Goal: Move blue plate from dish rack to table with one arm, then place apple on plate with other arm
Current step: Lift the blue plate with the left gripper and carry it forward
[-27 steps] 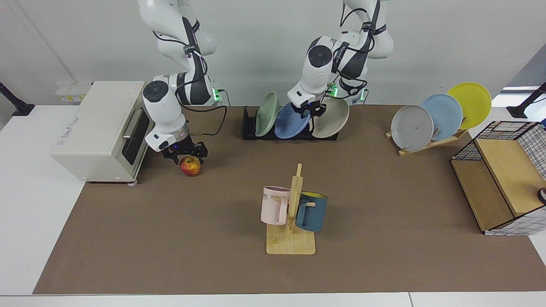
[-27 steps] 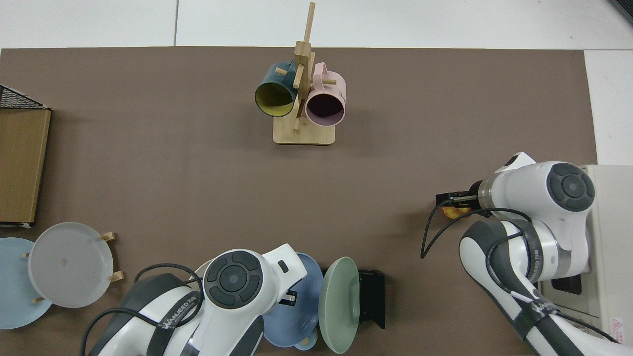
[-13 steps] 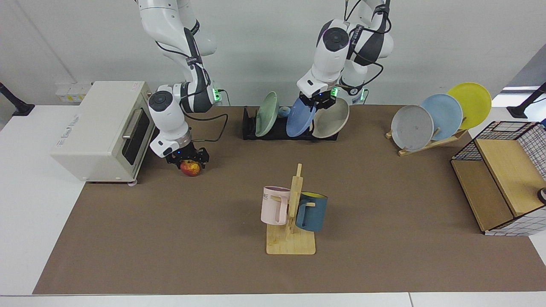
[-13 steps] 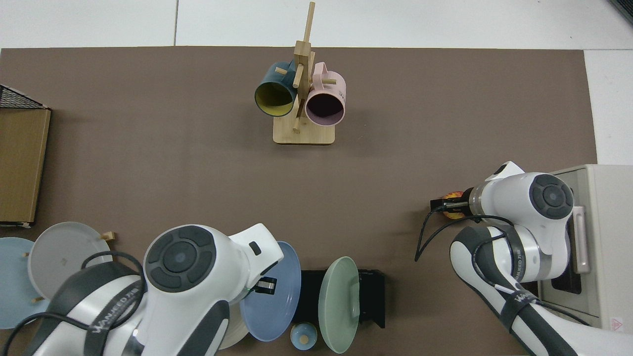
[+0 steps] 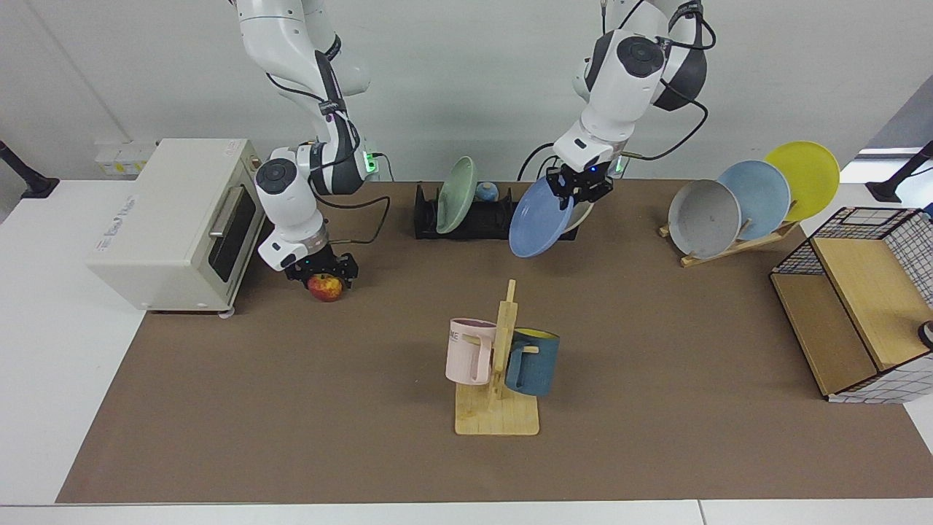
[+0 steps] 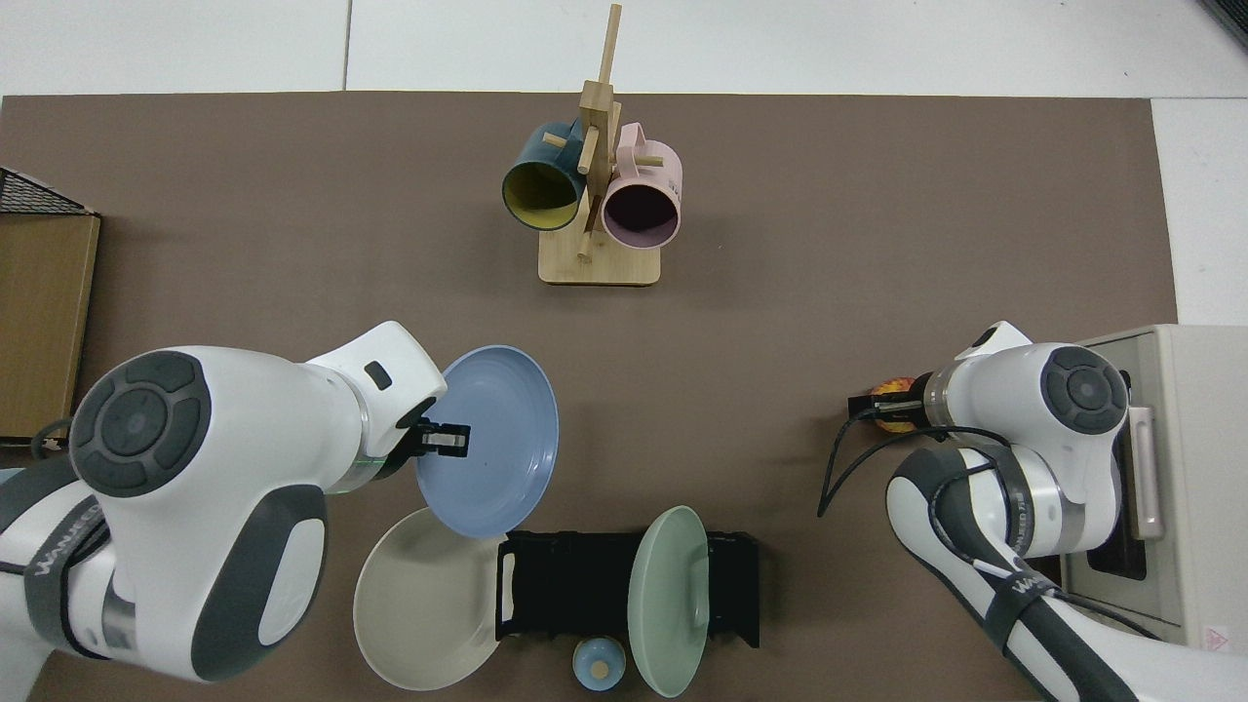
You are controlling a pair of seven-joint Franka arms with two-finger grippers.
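Observation:
The blue plate (image 5: 538,220) (image 6: 492,444) hangs tilted in the air, just in front of the black dish rack (image 5: 477,220) (image 6: 575,585) and clear of it. My left gripper (image 5: 581,187) (image 6: 441,441) is shut on the plate's upper rim. The red and yellow apple (image 5: 326,287) (image 6: 891,391) rests on the table's brown mat (image 5: 656,350) beside the toaster oven. My right gripper (image 5: 321,273) (image 6: 876,409) is lowered over the apple, open, with a finger on either side of it. The apple's top is hidden by the hand.
A green plate (image 5: 455,195) stands in the dish rack and a beige plate (image 6: 424,600) leans at its end. A toaster oven (image 5: 175,219), a wooden mug stand (image 5: 499,364) with two mugs, a slanted wooden rack (image 5: 729,244) of plates and a wire-and-wood box (image 5: 853,306) stand around.
My left gripper has lifted the blue plate out of the dish rack and carried it forward over the mat. My right gripper came down around the apple, then stayed still.

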